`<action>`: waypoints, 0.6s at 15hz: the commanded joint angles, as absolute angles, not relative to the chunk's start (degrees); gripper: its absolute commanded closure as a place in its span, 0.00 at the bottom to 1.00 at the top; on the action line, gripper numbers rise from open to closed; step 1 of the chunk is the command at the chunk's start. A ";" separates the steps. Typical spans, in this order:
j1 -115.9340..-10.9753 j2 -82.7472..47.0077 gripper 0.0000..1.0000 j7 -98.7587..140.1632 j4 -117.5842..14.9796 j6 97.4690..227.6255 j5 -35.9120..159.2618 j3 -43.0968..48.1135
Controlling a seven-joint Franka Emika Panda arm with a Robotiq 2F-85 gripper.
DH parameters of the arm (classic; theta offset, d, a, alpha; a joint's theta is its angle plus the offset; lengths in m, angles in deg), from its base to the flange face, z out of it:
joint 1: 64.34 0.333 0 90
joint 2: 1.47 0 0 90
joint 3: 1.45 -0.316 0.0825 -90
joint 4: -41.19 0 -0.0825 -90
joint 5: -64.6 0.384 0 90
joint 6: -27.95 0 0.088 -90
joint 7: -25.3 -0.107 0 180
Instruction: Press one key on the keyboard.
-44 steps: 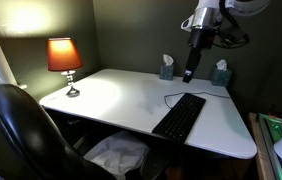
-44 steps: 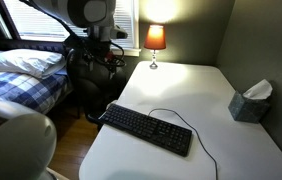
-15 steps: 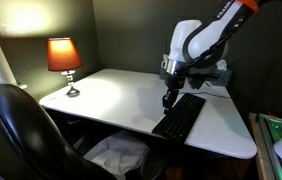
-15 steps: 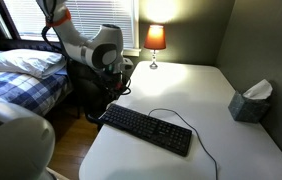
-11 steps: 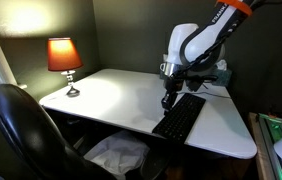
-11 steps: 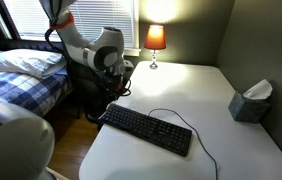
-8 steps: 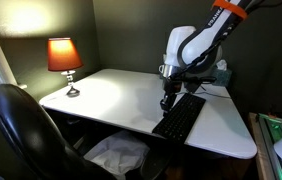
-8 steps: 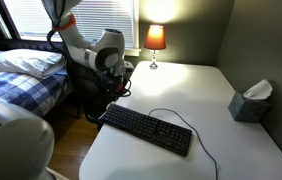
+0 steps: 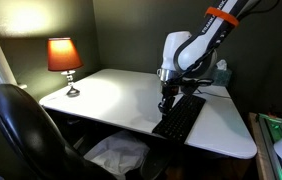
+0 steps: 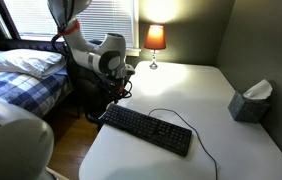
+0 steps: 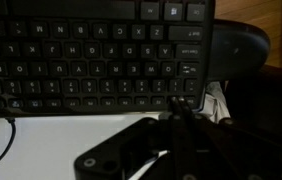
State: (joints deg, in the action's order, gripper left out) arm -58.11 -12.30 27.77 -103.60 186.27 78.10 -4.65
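The black keyboard point(image 9: 182, 117) lies on the white desk point(image 9: 111, 100), its thin cable point(image 10: 181, 118) looping behind it. It also shows in the other exterior view point(image 10: 147, 129) and fills the top of the wrist view point(image 11: 91, 50). My gripper point(image 9: 164, 103) hangs at one end of the keyboard, fingers pressed together and pointing down. In the wrist view the gripper point(image 11: 179, 101) is shut on nothing, its tips over the keys of the row nearest the camera, close to the keyboard's corner. Whether they touch a key I cannot tell.
A lit lamp point(image 9: 64, 56) stands at the desk's far corner. Tissue boxes point(image 9: 220, 73) sit by the wall, one seen again point(image 10: 249, 101). A black chair point(image 9: 21, 130) is in front of the desk and a bed point(image 10: 21, 75) beside it.
The arm has come down a long way toward the keyboard's end, and the fingers have closed fully.
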 commanded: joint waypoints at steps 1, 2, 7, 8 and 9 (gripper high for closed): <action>-59.10 -14.50 1.00 25.78 -102.42 187.38 76.47 -5.46; -59.19 -14.75 1.00 25.75 -102.33 187.36 76.31 -5.42; -59.48 -15.85 1.00 25.35 -101.94 187.21 75.42 -5.25; -59.50 -16.01 1.00 25.13 -101.93 187.15 75.16 -5.21; -59.51 -16.13 1.00 24.88 -101.96 187.11 74.89 -5.15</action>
